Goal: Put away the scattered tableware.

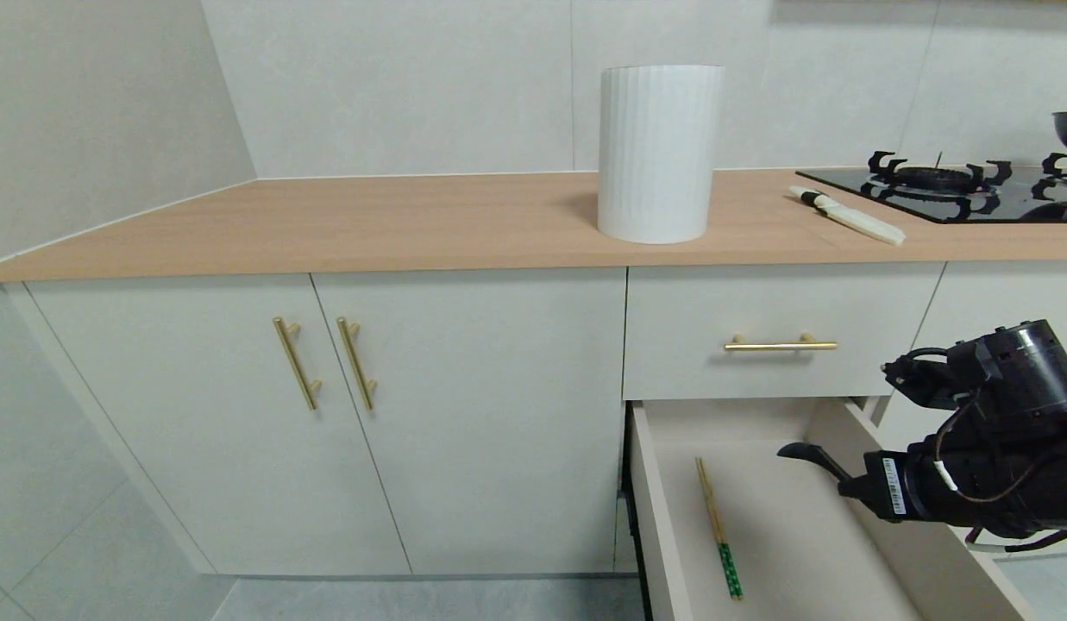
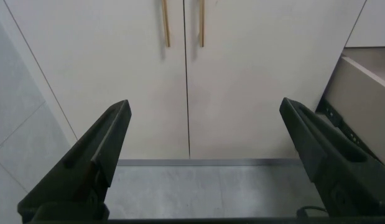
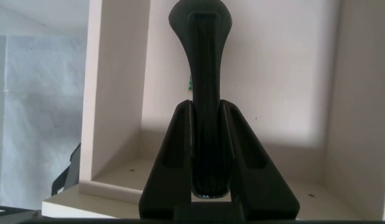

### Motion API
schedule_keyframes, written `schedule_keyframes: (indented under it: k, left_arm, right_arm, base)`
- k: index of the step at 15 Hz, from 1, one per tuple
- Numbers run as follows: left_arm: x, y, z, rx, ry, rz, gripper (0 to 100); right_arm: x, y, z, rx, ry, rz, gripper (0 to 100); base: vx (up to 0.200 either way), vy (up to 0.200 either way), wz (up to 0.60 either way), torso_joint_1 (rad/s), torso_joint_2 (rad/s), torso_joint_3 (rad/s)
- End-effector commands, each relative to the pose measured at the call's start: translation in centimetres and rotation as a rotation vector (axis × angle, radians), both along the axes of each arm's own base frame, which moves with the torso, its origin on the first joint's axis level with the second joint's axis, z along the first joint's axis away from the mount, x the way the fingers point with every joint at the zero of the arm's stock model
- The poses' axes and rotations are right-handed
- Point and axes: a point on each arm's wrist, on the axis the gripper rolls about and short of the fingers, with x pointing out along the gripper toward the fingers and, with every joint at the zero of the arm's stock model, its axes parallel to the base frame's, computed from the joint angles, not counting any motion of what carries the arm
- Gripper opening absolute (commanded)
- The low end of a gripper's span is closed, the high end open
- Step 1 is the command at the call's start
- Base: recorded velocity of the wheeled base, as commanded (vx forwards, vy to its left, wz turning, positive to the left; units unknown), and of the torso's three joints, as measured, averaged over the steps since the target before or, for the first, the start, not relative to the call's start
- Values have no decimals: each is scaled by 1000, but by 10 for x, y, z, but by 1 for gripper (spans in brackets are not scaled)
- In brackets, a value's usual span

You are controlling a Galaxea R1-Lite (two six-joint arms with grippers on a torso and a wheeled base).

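My right gripper point(image 1: 848, 485) hangs over the open drawer point(image 1: 649, 500), shut on a black spoon point(image 1: 800, 453). In the right wrist view the black spoon point(image 3: 200, 25) stands clamped between the right gripper's point(image 3: 204, 155) fingers, its rounded end pointing into the drawer point(image 3: 117, 93). A pair of wooden chopsticks point(image 1: 717, 526) with green ends lies on the drawer floor, left of the spoon. A white-bladed knife point(image 1: 844, 216) rests on the wooden counter point(image 1: 369, 224) beside the stove. My left gripper point(image 2: 204, 109) is open, low down and facing the cabinet doors point(image 2: 242, 74).
A tall white ribbed container point(image 1: 658, 151) stands on the counter. A black gas hob point(image 1: 956, 185) is at the far right. Above the open drawer is a shut drawer with a brass handle point(image 1: 781, 345). Two cabinet doors with brass handles point(image 1: 326, 362) are on the left.
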Motion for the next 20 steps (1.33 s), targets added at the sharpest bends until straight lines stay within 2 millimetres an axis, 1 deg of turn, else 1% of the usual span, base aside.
schedule_keyframes:
  k: [1, 3, 5, 6, 7, 8, 9, 11, 14, 16, 18, 20]
  left_arm:
    - [0, 0, 0, 0, 0, 0, 100]
    - [0, 0, 0, 0, 0, 0, 100]
    - [0, 0, 0, 0, 0, 0, 100]
    - [0, 0, 0, 0, 0, 0, 100]
    - [0, 0, 0, 0, 0, 0, 100]
    - [0, 0, 0, 0, 2, 0, 100]
    - [0, 0, 0, 0, 0, 0, 100]
    - [0, 0, 0, 0, 0, 0, 100]
    - [0, 0, 0, 0, 0, 0, 100]
    - [0, 0, 0, 0, 0, 0, 100]
    - [0, 0, 0, 0, 0, 0, 100]
    - [0, 0, 0, 0, 0, 0, 100]
  right_arm:
    - [2, 1, -3, -3, 14, 1, 0]
    - [7, 2, -12, -10, 47, 1, 0]
    - [23, 7, -31, -18, 74, 0, 0]
    - [28, 8, -46, -21, 91, -1, 0]
    - [37, 11, -59, -10, 62, -5, 0]
    - [45, 13, -77, 10, 46, -25, 0]
    - [47, 14, -84, 18, 41, -30, 0]
    - [62, 18, -123, 18, 44, -37, 0]
    - [71, 17, -157, -18, 87, -62, 0]
    - [76, 16, -172, -25, 77, -72, 0]
    - [81, 15, -186, -78, 75, -109, 0]
    - [87, 16, -195, -105, 68, -127, 0]
  base:
    - [0, 0, 0, 0, 0, 0]
    - [0, 0, 0, 0, 0, 0]
    - [0, 0, 0, 0, 0, 0]
    - [0, 0, 0, 0, 0, 0]
    - [0, 0, 0, 0, 0, 0]
    - [0, 0, 0, 0, 0, 0]
    - [0, 0, 0, 0, 0, 0]
    - [0, 0, 0, 0, 0, 0]
    - [0, 0, 0, 0, 0, 0]
    - [0, 0, 0, 0, 0, 0]
    - [0, 0, 0, 0, 0, 0]
    - [0, 0, 0, 0, 0, 0]
